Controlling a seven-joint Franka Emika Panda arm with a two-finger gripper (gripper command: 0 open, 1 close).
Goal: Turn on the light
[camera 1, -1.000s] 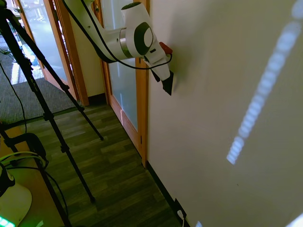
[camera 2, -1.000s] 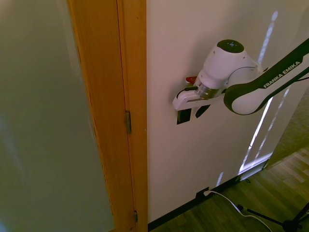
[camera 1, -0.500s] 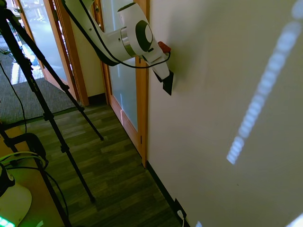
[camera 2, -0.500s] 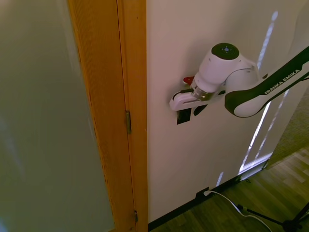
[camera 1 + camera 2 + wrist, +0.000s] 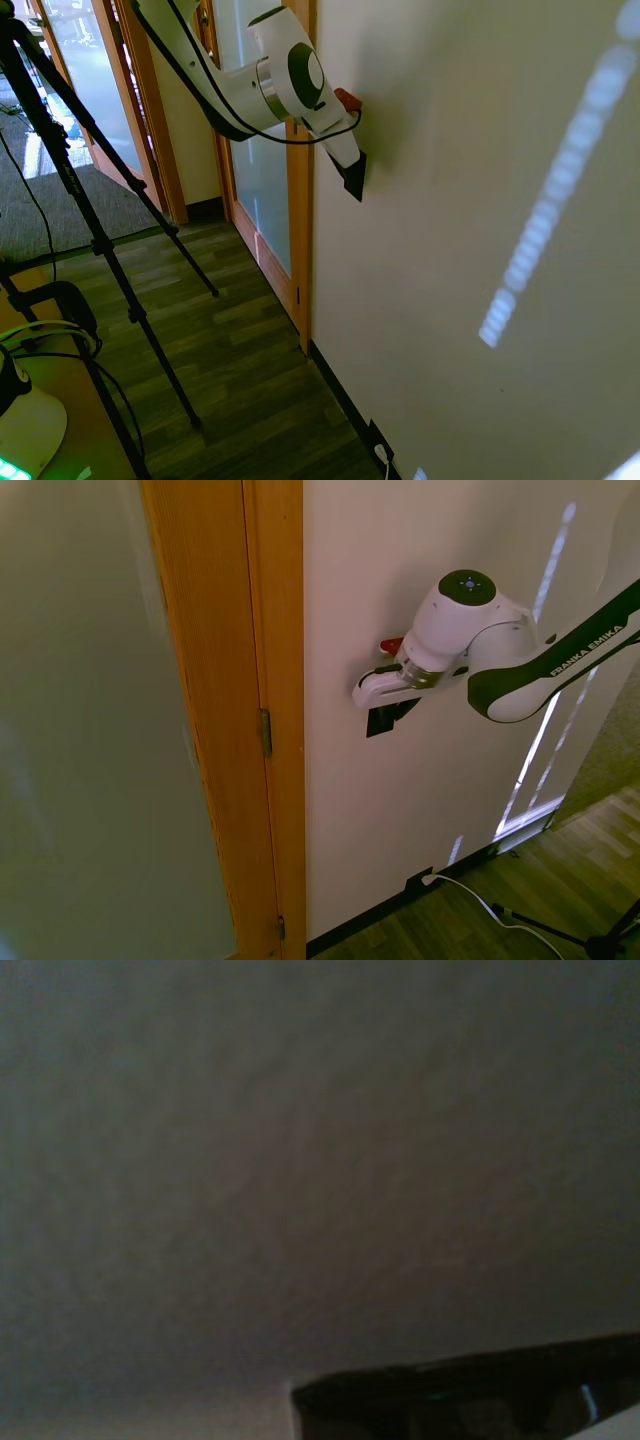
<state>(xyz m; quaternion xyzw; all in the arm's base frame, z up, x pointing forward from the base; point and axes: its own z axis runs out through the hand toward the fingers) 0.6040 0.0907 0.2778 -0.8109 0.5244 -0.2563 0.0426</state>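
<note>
The switch (image 5: 379, 721), a black plate on the wall (image 5: 450, 810) right of the door frame (image 5: 255, 680), is touched by the gripper (image 5: 395, 712), presumably to press it; finger opening cannot be told.

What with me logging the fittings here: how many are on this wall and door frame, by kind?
Switch: 1
Outlet plate: 1
Cord: 1
Hinges: 2
Total: 5
</note>
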